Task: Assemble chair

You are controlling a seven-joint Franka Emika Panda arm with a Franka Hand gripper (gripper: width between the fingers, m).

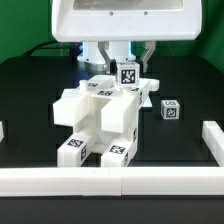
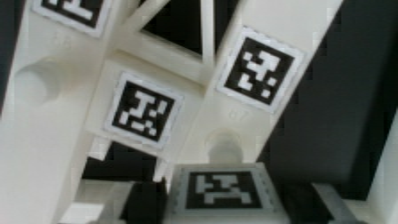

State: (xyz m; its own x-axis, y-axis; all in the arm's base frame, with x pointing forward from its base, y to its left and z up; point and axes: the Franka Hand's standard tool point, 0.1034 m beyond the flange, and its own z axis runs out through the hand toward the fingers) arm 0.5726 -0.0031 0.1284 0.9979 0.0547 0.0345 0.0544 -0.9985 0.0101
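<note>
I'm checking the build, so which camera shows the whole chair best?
The exterior view: the chair is seen whole on the black table, with the claw gripping a small tagged block on top of it. The wrist view shows only close-up white pieces and tags, too cropped to judge its shape.

The chair sits in the middle of the table, near the front rail. A small block lies beside it, on the exterior view's right.

Black table edged by white border rails.
</note>
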